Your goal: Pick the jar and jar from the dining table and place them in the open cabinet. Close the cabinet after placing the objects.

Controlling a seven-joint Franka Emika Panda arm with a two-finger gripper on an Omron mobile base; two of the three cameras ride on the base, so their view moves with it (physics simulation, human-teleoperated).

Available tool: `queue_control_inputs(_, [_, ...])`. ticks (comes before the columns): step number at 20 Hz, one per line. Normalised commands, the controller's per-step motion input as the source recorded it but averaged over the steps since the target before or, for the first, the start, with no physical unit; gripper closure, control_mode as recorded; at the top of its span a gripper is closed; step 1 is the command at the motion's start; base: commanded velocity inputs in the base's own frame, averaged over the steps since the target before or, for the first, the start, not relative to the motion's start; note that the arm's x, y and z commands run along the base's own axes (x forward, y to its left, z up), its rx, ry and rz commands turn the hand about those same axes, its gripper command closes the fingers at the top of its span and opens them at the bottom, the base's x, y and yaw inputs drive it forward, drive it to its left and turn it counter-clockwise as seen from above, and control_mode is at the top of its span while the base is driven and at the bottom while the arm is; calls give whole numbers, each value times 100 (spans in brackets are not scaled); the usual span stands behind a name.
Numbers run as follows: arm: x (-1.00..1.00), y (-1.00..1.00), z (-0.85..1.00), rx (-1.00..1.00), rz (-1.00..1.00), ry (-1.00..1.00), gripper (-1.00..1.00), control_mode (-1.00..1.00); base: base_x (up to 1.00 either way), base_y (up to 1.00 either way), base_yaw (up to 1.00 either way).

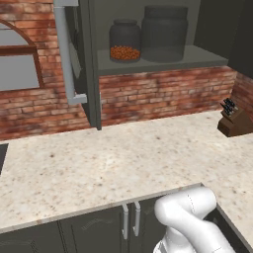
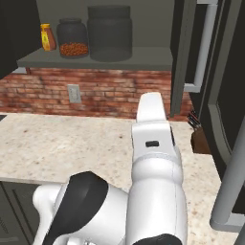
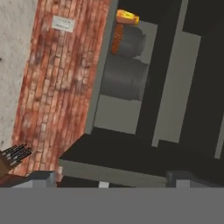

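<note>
Jars first: the small glass jar [image 1: 125, 40] with orange-red grains and the larger grey jar [image 1: 164, 33] both stand upright on the cabinet shelf [image 1: 163, 60], side by side and nearly touching, the small one to the left. In the right base view a small yellow bottle [image 2: 46, 37] sits further left on the same shelf. So the placing looks done, and what remains, as I judge it, is shutting the cabinet.

The fingers [image 3: 111, 181] are spread wide and hold nothing. In the hand view they point toward the cabinet, with the edge of an open door [image 3: 109, 171] just in front of them and the jars deeper in beyond it. The door's long axis and its silver bar handle [image 2: 203, 50] run vertically; that right-hand door [image 2: 184, 57] juts out toward the robot, nearer the arm than the left door [image 1: 86, 64]. The next move probably turns on getting behind that door and pushing it sideways.

Below, the beige speckled countertop [image 1: 99, 163] runs along a red brick wall [image 1: 163, 91], with a knife block [image 1: 233, 118] at the far right.
</note>
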Motion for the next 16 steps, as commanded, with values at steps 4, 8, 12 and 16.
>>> queue_control_inputs(4, [67, -32, 0, 5, 3, 0, -100, -100, 0, 0, 0])
queue_control_inputs(8, [50, -52, 0, 4, 4, 0, -100, -100, 0, 0, 0])
queue_control_inputs(12, [48, -58, 0, 4, 4, 0, -100, -100, 0, 0, 0])
queue_control_inputs(16, [54, -56, 0, 4, 5, 0, -100, -100, 0, 0, 0])
